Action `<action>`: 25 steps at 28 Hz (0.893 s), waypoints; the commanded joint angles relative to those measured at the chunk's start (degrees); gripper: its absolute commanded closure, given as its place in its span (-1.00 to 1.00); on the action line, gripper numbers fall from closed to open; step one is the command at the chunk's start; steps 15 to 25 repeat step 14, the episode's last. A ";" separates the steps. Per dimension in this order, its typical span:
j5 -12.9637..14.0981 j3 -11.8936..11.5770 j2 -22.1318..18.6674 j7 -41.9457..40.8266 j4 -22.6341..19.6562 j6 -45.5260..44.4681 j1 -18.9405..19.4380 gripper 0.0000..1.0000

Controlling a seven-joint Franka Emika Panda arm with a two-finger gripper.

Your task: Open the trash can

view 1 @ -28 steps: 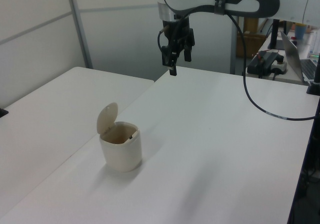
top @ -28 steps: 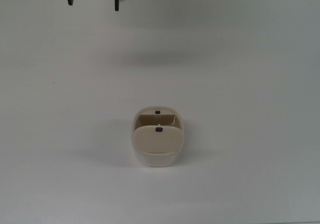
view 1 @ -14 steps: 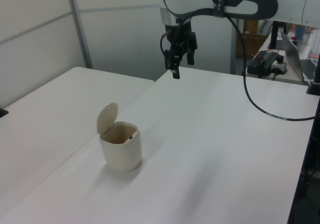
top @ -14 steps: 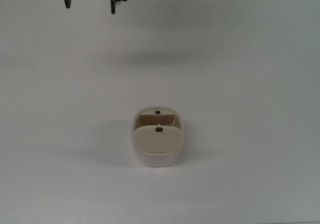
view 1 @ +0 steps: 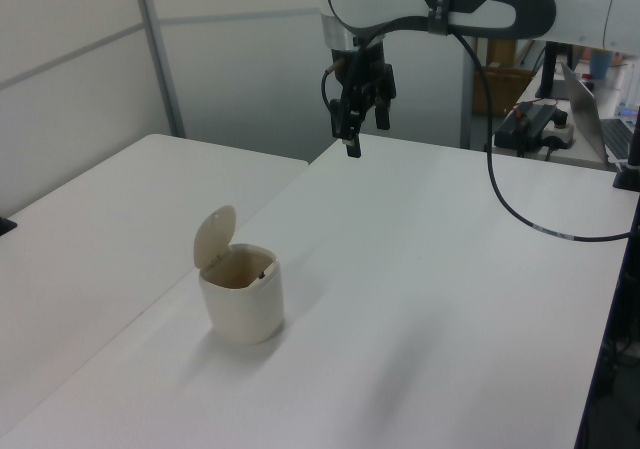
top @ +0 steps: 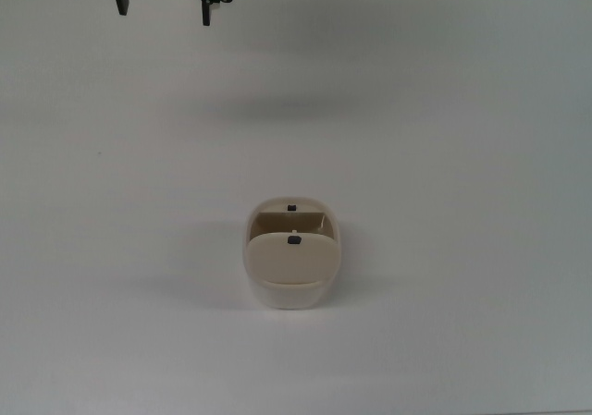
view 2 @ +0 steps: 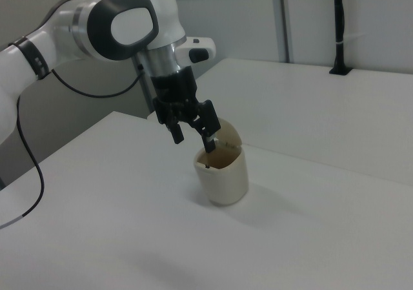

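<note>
**Claw hangs almost still, bin lid already up**

Claw (view 1: 361, 135) hangs high above the far end of the bench (view 1: 450, 269), fingers spread apart and empty. Over the last second it has sunk slightly and shifted a little sideways, barely moving in the final half second. The trash can stands alone mid-bench, well apart from the claw, its lid (view 1: 214, 235) tipped upright and the inside showing. Judging by that, the opening looks done and the arm seems to be holding almost still.

A white table (view 1: 450, 299) is seen; a laptop (view 1: 600, 114) and a black power strip (view 1: 535, 121) are placed beyond its far edge
</note>
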 commanded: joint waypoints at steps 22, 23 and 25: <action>1.23 -0.09 -0.82 -1.14 -1.40 1.35 -0.42 -1.00; 1.23 -0.09 -0.82 -1.14 -1.40 1.35 -0.42 -1.00; 1.23 -0.09 -0.82 -1.14 -1.40 1.35 -0.42 -1.00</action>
